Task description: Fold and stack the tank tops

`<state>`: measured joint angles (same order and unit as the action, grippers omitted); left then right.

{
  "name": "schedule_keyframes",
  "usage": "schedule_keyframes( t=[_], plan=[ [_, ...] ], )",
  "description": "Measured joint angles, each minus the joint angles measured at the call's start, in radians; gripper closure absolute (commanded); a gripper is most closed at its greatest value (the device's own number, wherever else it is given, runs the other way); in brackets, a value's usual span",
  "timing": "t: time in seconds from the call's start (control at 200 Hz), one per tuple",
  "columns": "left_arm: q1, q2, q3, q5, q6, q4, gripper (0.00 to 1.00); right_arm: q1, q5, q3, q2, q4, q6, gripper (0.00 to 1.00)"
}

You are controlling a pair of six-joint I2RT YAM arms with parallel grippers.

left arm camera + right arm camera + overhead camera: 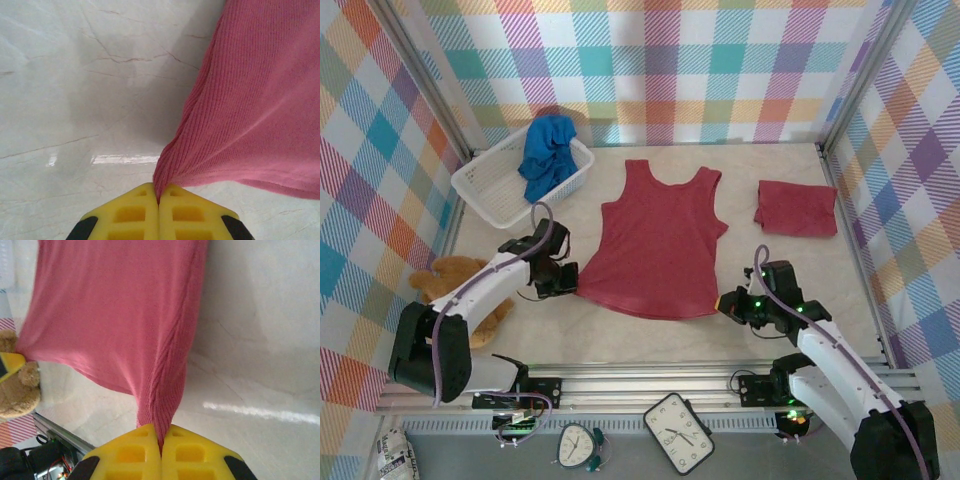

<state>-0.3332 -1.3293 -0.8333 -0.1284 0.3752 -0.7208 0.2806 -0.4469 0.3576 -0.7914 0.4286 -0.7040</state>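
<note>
A dark red tank top [657, 245] lies spread flat mid-table, straps toward the back. My left gripper [574, 283] is shut on its bottom left corner; in the left wrist view the ribbed cloth [250, 110] runs into the closed yellow fingers [130, 215]. At the bottom right corner my right gripper [725, 305] is shut too, with the cloth [115, 310] pinched between its fingers [195, 455]. A second dark red tank top [796, 208] lies folded at the back right. A bright blue tank top [548, 155] is bunched in the basket.
The white mesh basket [495, 185] stands at the back left. A brown teddy bear [455, 280] lies by the left arm, seen too in the right wrist view [17, 385]. Checked walls close the table on three sides, with a metal rail [650, 375] along the near edge.
</note>
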Motion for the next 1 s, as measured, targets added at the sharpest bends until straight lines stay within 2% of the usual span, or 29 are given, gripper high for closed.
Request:
schedule_keyframes(
  t=[0.125, 0.22, 0.335, 0.44, 0.58, 0.68, 0.76, 0.88, 1.0],
  plan=[
    [0.0, 0.01, 0.022, 0.039, 0.025, -0.016, 0.95, 0.016, -0.001, -0.02, -0.014, 0.034, -0.016, 0.95],
    [0.0, 0.006, 0.038, 0.064, 0.037, -0.032, 0.91, 0.021, -0.01, -0.02, -0.066, 0.034, -0.023, 0.91],
    [0.0, -0.005, 0.038, 0.085, 0.048, -0.044, 0.76, 0.027, -0.024, -0.02, -0.116, 0.043, -0.021, 0.76],
    [0.0, 0.0, 0.038, 0.097, 0.059, -0.074, 0.59, 0.027, -0.021, 0.006, -0.095, 0.108, -0.007, 0.51],
    [-0.001, 0.072, 0.034, 0.104, 0.068, -0.136, 0.54, 0.027, 0.048, 0.146, -0.026, 0.211, 0.042, 0.4],
    [-0.025, 0.121, 0.01, 0.073, 0.096, -0.136, 0.53, 0.026, 0.113, 0.243, -0.05, 0.169, 0.092, 0.37],
    [-0.089, 0.105, -0.011, 0.037, 0.128, -0.089, 0.53, 0.02, 0.139, 0.288, -0.134, 0.076, 0.126, 0.37],
    [-0.187, -0.031, -0.05, -0.006, 0.152, 0.0, 0.55, 0.007, 0.143, 0.348, -0.362, -0.096, 0.167, 0.38],
    [-0.198, -0.162, -0.053, -0.009, 0.153, 0.058, 0.55, -0.001, 0.119, 0.431, -0.608, -0.228, 0.2, 0.4]
  ],
)
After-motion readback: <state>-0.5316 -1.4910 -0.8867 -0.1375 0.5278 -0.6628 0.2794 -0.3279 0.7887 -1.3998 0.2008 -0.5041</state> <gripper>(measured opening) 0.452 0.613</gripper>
